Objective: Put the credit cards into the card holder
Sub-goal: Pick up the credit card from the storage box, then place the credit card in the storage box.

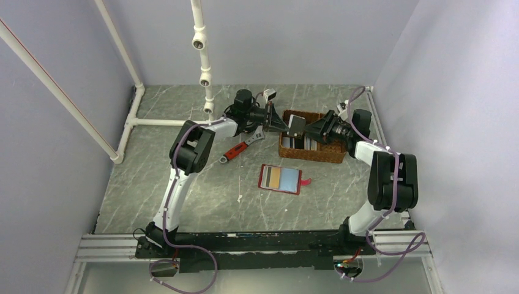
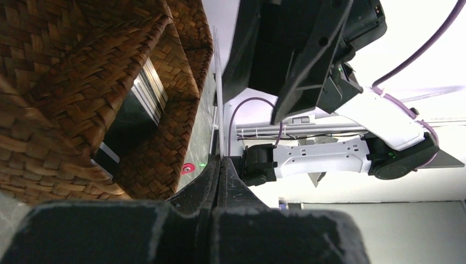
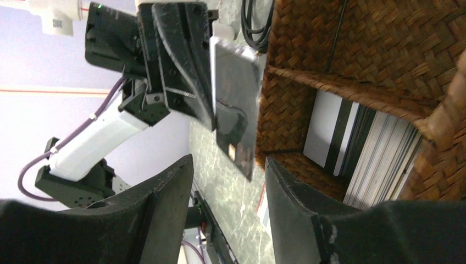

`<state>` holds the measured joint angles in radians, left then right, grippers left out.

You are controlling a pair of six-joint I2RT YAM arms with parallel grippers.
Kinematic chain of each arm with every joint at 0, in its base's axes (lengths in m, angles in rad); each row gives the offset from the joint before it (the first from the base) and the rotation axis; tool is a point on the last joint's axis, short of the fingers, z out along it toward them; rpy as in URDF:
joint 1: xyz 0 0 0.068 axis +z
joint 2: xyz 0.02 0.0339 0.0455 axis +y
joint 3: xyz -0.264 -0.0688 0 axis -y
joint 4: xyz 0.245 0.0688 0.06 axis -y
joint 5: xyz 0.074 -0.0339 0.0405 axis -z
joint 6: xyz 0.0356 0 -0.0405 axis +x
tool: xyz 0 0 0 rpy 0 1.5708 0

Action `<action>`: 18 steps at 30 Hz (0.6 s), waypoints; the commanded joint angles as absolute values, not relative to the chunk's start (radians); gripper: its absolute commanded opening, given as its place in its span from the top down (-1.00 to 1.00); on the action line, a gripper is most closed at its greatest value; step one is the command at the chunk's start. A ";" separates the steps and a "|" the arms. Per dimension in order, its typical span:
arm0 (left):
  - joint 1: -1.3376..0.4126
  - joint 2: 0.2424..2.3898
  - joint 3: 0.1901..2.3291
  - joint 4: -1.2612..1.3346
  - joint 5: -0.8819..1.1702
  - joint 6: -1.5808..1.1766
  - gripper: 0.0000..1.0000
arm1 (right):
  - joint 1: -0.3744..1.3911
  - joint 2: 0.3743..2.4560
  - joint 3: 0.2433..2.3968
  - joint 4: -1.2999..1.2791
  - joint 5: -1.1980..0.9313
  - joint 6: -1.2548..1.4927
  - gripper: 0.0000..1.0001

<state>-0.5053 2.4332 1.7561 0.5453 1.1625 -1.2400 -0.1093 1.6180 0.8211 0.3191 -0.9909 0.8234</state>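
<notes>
My left gripper (image 1: 285, 122) is shut on a grey credit card (image 1: 297, 125) and holds it upright above the left end of the wicker basket (image 1: 312, 156). In the left wrist view the gripper (image 2: 220, 165) pinches this card, seen edge-on (image 2: 217, 93). My right gripper (image 1: 309, 129) is open, facing the card from the right. In the right wrist view its tips (image 3: 228, 184) stand on either side of the card's (image 3: 237, 104) free lower corner, not touching it. The dark-red card holder (image 1: 280, 179) lies open on the table, with a tan and a pale blue card in its slots.
The basket holds several more cards on edge (image 3: 379, 159), with a white one with a black stripe (image 3: 324, 132) in front. A red-handled wrench (image 1: 242, 149) lies left of the basket. White pipes (image 1: 202, 55) stand at the back left.
</notes>
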 commanded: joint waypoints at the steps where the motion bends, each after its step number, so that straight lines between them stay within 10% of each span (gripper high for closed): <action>1: -0.517 2.366 1.765 0.609 1.179 -1.242 1.00 | -0.113 1.676 0.864 0.454 -0.974 0.907 -0.04; 18: -0.526 2.387 1.792 0.615 1.190 -1.267 1.00 | -0.111 1.704 0.876 0.442 -0.964 0.900 1.00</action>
<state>-0.5232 2.4329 1.7561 0.5644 1.1652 -1.2598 -0.1097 1.7157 0.8402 0.4137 -0.9752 0.9207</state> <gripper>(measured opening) 0.008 0.013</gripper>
